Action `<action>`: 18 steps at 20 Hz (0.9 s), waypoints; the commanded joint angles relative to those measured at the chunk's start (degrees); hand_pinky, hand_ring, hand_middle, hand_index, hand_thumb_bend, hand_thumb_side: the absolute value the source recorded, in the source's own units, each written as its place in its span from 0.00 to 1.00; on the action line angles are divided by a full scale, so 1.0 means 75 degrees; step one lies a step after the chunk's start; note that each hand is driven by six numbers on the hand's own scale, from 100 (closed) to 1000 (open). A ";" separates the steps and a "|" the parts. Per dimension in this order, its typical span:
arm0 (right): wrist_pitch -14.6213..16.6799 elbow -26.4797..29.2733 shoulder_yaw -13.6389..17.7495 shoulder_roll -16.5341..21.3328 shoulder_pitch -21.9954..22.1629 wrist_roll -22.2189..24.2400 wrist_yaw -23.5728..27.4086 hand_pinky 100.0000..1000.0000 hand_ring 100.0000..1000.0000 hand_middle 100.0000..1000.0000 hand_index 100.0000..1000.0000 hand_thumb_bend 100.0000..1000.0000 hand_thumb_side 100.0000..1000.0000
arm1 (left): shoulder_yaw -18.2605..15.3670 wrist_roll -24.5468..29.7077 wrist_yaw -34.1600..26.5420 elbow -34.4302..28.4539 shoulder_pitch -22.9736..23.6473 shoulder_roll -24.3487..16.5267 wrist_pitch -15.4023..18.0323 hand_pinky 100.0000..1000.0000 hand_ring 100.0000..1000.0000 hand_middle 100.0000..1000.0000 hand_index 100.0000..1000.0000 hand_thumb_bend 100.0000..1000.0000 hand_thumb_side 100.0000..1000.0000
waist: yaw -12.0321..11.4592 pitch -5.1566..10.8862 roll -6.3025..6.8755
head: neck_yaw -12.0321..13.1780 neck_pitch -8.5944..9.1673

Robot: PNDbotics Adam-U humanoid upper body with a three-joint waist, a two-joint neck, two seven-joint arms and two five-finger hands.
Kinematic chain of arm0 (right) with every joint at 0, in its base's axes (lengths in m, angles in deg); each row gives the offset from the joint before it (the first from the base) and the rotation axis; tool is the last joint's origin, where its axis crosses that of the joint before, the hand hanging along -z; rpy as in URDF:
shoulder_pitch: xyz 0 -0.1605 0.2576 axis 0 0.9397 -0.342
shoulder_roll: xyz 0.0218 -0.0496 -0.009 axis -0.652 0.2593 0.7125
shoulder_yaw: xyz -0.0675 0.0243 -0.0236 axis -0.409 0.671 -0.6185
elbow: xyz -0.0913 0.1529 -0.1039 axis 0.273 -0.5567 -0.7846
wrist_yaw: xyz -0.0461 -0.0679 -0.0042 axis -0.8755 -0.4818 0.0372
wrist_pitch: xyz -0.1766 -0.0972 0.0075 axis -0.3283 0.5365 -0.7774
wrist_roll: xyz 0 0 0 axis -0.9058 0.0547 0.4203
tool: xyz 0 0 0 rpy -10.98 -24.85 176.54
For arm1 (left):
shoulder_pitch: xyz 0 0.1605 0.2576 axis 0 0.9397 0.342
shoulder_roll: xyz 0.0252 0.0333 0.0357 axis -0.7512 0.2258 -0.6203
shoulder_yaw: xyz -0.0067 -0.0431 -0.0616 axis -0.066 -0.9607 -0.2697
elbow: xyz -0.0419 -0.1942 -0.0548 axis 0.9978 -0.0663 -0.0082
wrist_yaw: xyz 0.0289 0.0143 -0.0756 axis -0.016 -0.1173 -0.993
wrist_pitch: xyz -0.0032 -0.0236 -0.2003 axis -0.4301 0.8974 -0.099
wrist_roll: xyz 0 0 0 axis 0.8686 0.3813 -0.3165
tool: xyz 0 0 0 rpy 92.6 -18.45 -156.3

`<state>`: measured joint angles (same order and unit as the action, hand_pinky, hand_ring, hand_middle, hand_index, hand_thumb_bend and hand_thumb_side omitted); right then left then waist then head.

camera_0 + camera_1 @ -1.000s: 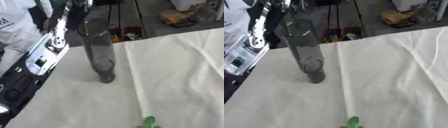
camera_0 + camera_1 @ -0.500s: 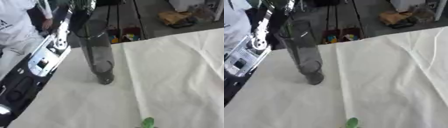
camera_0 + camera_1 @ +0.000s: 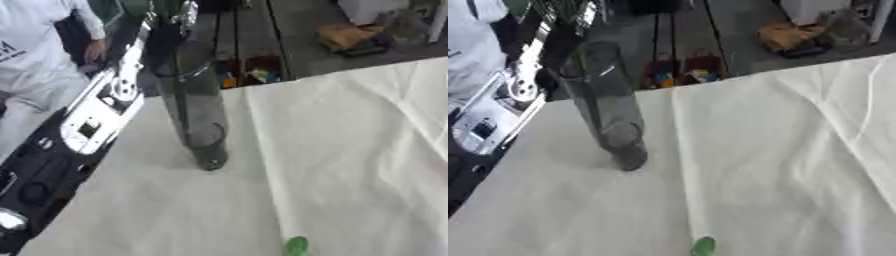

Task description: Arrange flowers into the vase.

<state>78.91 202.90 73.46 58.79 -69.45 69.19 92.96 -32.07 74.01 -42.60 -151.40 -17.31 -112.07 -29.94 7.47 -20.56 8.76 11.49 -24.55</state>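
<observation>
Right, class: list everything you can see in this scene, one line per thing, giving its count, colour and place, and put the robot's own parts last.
Vase: one, tall clear grey glass cylinder, upright on the table's left side.
Green stems: a few, green, above the vase's mouth at the top left; whether they reach into it is unclear.
Green leaf: one, small, on the cloth at the near edge.
Tablecloth: one, cream, creased, covering the table.
Clutter on the floor: several coloured items beyond the table's far edge, too blurred to name.
Left arm: one, black and silver, along the left edge, reaching up toward the vase top.
Left hand: at the vase top, partly hidden by the stems.
Right hand: not in view.
</observation>
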 commanded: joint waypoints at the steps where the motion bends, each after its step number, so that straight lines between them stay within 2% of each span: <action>1: -0.0005 0.0136 0.0060 0.0101 -0.0073 -0.0002 -0.0034 0.75 0.84 0.47 0.80 0.00 1.00 | -0.0013 0.0184 0.0211 -0.0019 -0.0047 -0.0283 0.0025 0.71 0.91 0.99 1.00 0.00 1.00 | -0.0004 0.0121 -0.0062 | 0.0001 0.0096; 5: -0.0012 0.0136 0.0055 0.0098 -0.0071 0.0001 -0.0033 0.75 0.84 0.47 0.80 0.00 1.00 | -0.0047 0.0285 0.0321 -0.0049 -0.0024 -0.0305 0.0072 0.72 0.91 0.99 1.00 0.00 1.00 | -0.0038 0.0117 -0.0072 | -0.0008 0.0087; 8: -0.0005 0.0136 0.0054 0.0101 -0.0073 -0.0001 -0.0028 0.75 0.84 0.47 0.80 0.00 1.00 | -0.0023 0.0431 0.0353 -0.0095 0.0014 -0.0341 0.0111 0.74 0.92 0.98 1.00 0.12 1.00 | -0.0050 0.0119 -0.0082 | -0.0021 0.0085; 9: -0.0005 0.0136 0.0054 0.0101 -0.0071 -0.0002 -0.0026 0.75 0.84 0.47 0.80 0.00 1.00 | -0.0016 0.0494 0.0363 -0.0109 0.0025 -0.0351 0.0124 0.74 0.92 0.98 1.00 0.13 1.00 | -0.0053 0.0119 -0.0085 | -0.0023 0.0081; 18: -0.0005 0.0136 0.0061 0.0094 -0.0081 -0.0030 -0.0005 0.75 0.83 0.47 0.79 0.00 1.00 | -0.0034 0.0648 0.0420 -0.0156 0.0078 -0.0382 0.0133 0.77 0.92 0.98 1.00 0.11 1.00 | -0.0066 0.0131 -0.0100 | -0.0022 0.0119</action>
<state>78.93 202.90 73.46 58.79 -69.45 69.15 92.96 -31.65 78.73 -39.64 -151.82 -16.17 -112.64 -28.97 7.06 -20.70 8.61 11.41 -24.43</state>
